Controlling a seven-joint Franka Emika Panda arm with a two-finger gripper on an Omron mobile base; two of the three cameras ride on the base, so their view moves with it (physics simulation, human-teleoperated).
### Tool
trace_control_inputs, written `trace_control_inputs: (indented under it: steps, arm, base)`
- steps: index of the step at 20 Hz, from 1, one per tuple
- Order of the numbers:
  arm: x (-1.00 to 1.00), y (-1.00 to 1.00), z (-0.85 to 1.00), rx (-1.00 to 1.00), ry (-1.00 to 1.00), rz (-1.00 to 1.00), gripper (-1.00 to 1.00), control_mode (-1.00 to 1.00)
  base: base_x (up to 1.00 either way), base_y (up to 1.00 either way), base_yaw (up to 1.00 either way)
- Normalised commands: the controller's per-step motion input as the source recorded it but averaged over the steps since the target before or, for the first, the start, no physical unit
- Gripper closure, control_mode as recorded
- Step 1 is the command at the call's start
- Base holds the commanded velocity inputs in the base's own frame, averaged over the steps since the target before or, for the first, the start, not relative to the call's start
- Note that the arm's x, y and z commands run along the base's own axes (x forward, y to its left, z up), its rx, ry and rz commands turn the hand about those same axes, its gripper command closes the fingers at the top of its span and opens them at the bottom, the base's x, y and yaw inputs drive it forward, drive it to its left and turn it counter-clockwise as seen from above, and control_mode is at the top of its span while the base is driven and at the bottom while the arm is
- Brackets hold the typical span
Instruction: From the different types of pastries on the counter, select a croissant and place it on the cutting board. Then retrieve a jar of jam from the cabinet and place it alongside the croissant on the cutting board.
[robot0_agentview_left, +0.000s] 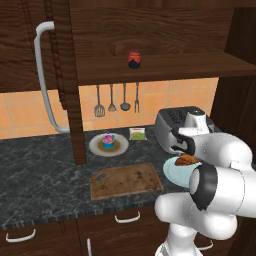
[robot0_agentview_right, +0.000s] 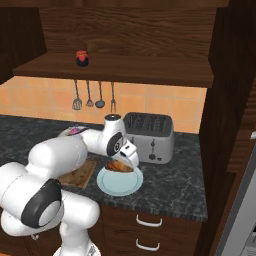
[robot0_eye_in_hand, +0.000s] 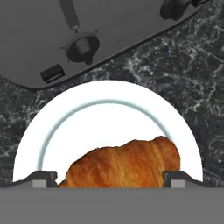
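The golden-brown croissant (robot0_eye_in_hand: 122, 162) lies on a round pale blue plate (robot0_eye_in_hand: 109, 113) in front of the toaster. My gripper (robot0_eye_in_hand: 110, 178) is open and low over it, one fingertip (robot0_eye_in_hand: 43, 178) at each end of the pastry. From the right base view the croissant (robot0_agentview_right: 119, 166) sits under the gripper (robot0_agentview_right: 122, 161) at the plate's far side. The wooden cutting board (robot0_agentview_left: 126, 181) lies bare to the left of the plate (robot0_agentview_left: 172, 174). The jar of jam (robot0_agentview_left: 134, 59) stands on the shelf of the open cabinet (robot0_agentview_left: 150, 70). The pink-frosted cupcake (robot0_agentview_left: 108, 141) sits on a second plate behind the board.
A grey toaster (robot0_agentview_left: 172, 125) stands just behind the croissant's plate. The open cabinet door with its curved grey handle (robot0_agentview_left: 45, 80) hangs at the left, ending above the counter (robot0_agentview_left: 40, 170). Utensils (robot0_agentview_left: 117, 100) hang on the tiled wall; a green packet (robot0_agentview_left: 137, 133) lies below them.
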Motion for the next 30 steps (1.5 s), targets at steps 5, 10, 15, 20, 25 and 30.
trace_control_inputs:
  steps: [5,10,15,20,25,30]
  arm:
    - [-0.02,0.42,0.04,0.01,-0.08,0.01,1.0,-1.0]
    - [-0.38,1.0,0.66,-0.11,-0.41,0.04,1.0,-1.0]
    - [-0.17,0.38,0.16,-0.05,-0.13,0.0,1.0,-1.0]
    - [0.0,0.97,0.01,0.06,-0.09,0.04,1.0,-1.0]
    - [0.05,0.57,0.02,0.0,-0.02,0.03,1.0,-1.0]
    - [0.0,1.0,0.0,-0.02,0.0,0.07,1.0,-1.0]
  base:
    - [0.0,0.0,0.0]
    - [0.0,0.0,0.0]
    - [0.0,0.0,0.0]
    - [0.0,0.0,0.0]
    - [0.0,0.0,0.0]
    - [0.0,0.0,0.0]
